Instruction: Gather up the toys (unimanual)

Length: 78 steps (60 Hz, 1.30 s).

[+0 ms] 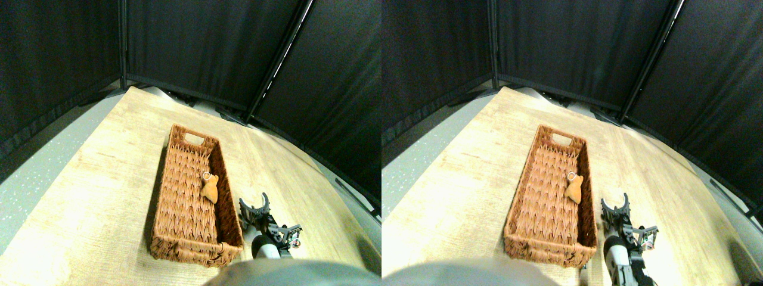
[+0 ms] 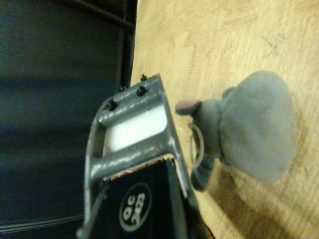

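A tan toy with a white loop cord is seen lying inside the brown wicker basket, against its right wall, about midway along its length. Nothing else is seen in the basket, which rests on the wooden worktop. A grey plush toy with a white loop cord lies on the worktop just beside the jaw frame in the wrist view. The right hand is placed just right of the basket, jaws spread and holding nothing.
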Motion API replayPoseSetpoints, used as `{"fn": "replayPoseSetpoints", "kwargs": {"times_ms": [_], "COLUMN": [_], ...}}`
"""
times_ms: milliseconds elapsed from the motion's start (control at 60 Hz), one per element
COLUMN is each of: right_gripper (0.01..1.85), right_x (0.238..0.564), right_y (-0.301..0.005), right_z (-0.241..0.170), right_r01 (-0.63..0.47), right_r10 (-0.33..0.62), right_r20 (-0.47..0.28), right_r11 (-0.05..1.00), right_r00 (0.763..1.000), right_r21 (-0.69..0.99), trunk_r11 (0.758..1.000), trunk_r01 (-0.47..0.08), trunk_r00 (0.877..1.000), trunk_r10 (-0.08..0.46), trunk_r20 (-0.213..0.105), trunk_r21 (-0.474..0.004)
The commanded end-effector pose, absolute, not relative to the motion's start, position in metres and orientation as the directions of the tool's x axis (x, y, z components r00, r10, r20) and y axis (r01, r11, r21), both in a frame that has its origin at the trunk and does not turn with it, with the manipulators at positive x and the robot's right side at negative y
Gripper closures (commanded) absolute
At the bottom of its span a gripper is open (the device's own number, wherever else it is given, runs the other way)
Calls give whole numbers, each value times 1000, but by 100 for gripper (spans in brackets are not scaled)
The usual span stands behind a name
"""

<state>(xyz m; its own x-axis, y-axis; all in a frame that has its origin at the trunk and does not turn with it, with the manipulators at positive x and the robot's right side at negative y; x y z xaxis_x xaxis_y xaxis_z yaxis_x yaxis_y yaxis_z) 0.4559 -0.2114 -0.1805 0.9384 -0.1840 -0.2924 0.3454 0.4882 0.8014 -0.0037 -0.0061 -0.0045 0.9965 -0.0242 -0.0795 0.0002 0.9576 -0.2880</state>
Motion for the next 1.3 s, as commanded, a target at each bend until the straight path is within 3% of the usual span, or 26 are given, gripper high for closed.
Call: {"fn": "replayPoseSetpoints", "kwargs": {"times_ms": [17, 83, 150, 350, 483, 600, 650, 733, 800, 983, 1117, 1167, 1300], "right_gripper": [134, 136, 134, 141, 132, 129, 136, 138, 136, 131, 139, 139, 136], "right_x": [485, 485, 481, 472, 466, 461, 459, 460, 458, 448, 438, 435, 434], "right_y": [-204, -202, -198, -201, -203, -199, -197, -196, -197, -215, -227, -233, -233], "right_z": [-203, -203, -207, -221, -208, -202, -205, -219, -229, -251, -254, -250, -232], "right_r01": [34, 6, 0, 58, 48, 13, 0, -4, 45, 132, 171, 202, 172], "right_r10": [-226, -198, -217, -261, -251, -215, -183, -194, -246, -354, -354, -352, -317], "right_r20": [140, 195, 195, 172, 121, 137, 159, 162, 147, 66, 20, 14, -6], "right_r11": [627, 718, 671, 689, 577, 578, 655, 632, 636, 505, 500, 568, 496], "right_r00": [964, 961, 956, 950, 960, 967, 970, 968, 958, 933, 935, 936, 948], "right_r21": [778, 696, 742, 723, 815, 816, 755, 775, 771, 853, 849, 798, 851], "trunk_r11": [966, 966, 967, 968, 968, 968, 969, 968, 969, 969, 970, 970, 971], "trunk_r01": [22, 25, 29, 28, 31, 30, 33, 35, 33, 33, 30, 32, 42], "trunk_r00": [993, 994, 993, 993, 993, 992, 992, 993, 993, 993, 992, 992, 991], "trunk_r10": [-50, -52, -56, -55, -59, -58, -61, -62, -60, -60, -59, -60, -70], "trunk_r20": [-103, -100, -101, -103, -105, -108, -107, -104, -105, -105, -110, -111, -111], "trunk_r21": [-258, -257, -252, -251, -250, -247, -246, -247, -245, -245, -242, -241, -236]}}
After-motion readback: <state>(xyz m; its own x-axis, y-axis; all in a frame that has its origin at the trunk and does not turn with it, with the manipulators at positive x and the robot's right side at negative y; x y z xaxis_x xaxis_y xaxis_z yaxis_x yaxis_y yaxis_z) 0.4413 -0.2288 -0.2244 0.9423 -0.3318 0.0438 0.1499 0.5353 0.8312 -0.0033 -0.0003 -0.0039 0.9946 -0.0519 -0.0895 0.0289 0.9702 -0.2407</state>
